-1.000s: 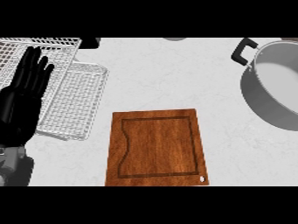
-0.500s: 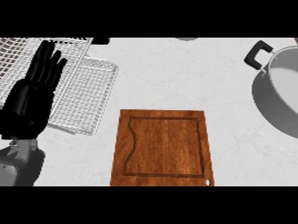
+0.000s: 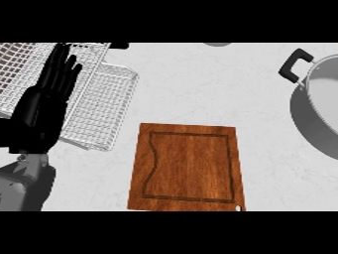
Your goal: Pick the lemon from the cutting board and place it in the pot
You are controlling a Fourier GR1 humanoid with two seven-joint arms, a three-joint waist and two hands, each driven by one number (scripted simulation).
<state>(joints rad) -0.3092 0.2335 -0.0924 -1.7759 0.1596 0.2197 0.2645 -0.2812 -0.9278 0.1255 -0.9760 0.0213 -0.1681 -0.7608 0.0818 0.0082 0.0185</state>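
Left hand [image 3: 45, 106] at the view's left, open, fingers straight and pointing up, resting over a white wire rack [image 3: 102, 106] on the pale bench [image 3: 200, 84]. Grey forearm [image 3: 14, 188] below it at the lower left corner. Wooden cutting board [image 3: 188, 167] near the middle, bare, just right of the rack. Grey pot [image 3: 329, 109] with a black handle [image 3: 294, 64] at the right edge, well apart from the board.

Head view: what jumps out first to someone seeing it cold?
The wooden cutting board at lower centre, bare with no lemon in sight. At left, the black left hand rests open, fingers up, over a white wire rack. The big grey pot with a black handle sits at the right edge, partly cut off.
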